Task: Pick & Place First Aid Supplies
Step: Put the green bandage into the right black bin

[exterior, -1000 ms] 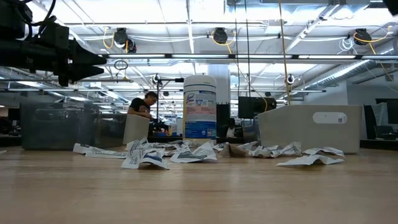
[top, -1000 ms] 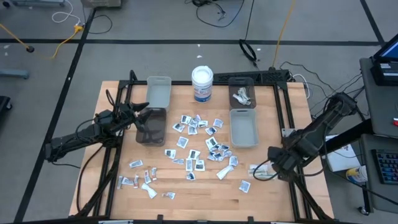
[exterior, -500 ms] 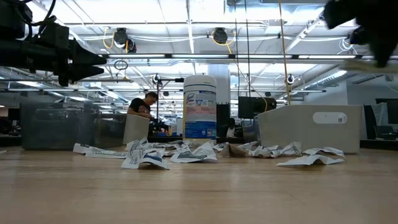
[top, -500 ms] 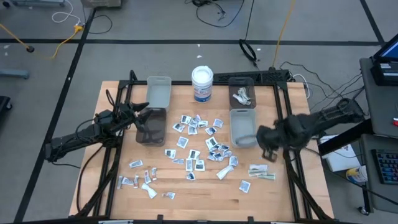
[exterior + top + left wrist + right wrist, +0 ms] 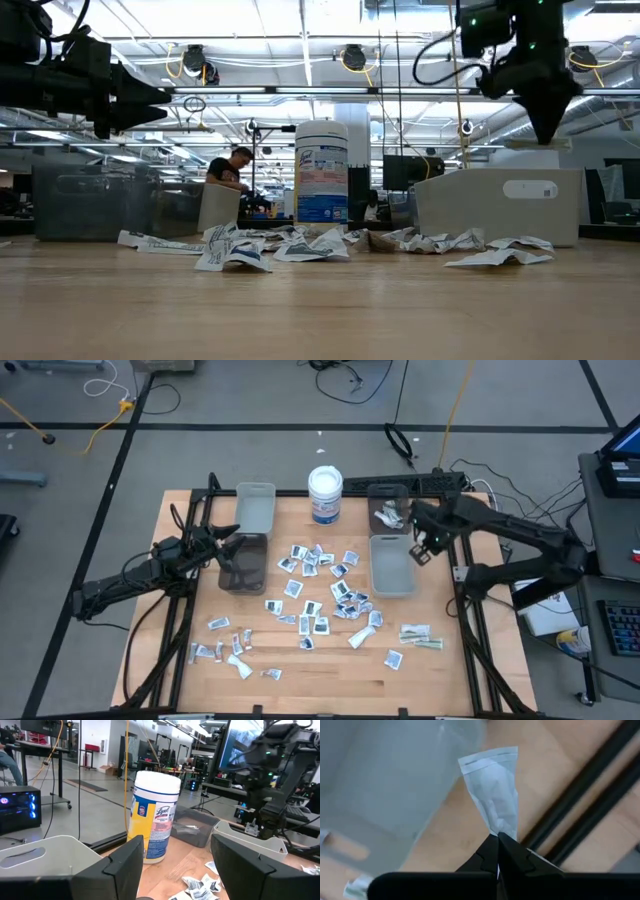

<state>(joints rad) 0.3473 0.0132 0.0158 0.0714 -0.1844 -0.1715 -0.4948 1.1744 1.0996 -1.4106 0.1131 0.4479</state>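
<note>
Pale greenish-white flat sachet hangs pinched in the right gripper, carried up from the table's front right to the clear plastic bins; release looks next. Left gripper waits open over its grey bin.

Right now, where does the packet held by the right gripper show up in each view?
High view: right gripper, shut on the sachet, at the edge of the grey bin right of centre.
Low view: sachet hangs upper right, above that bin.
Left wrist view: small white bit under the far arm.
Right wrist view: centre, sachet pinched at gripper.
Shared landmark: white tub, absent from the right wrist view.
</note>
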